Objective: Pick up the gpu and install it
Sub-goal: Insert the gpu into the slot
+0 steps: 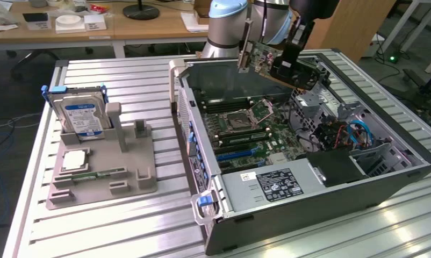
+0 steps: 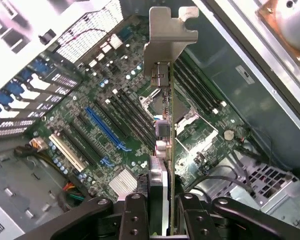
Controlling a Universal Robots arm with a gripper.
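The gpu [image 1: 267, 59] is a thin dark green card with a silver end bracket [image 2: 166, 37]. It hangs in the air above the open computer case [image 1: 387, 177], over the case's far part. My gripper [image 1: 293, 67] is shut on the card's edge. In the wrist view the gpu [image 2: 165, 130] stands edge-on between the two black fingers [image 2: 135, 215], above the green motherboard [image 2: 115, 95] with its blue slot [image 2: 106, 131] and the CPU socket [image 2: 187, 117].
On the exterior view's left a grey fixture tray [image 1: 101, 180] holds a silver hard drive [image 1: 83, 119] upright, a CPU chip [image 1: 73, 160] and a narrow memory stick [image 1: 104, 173]. Inside the case lie a power supply [image 1: 273, 185] and blue cables [image 1: 359, 134].
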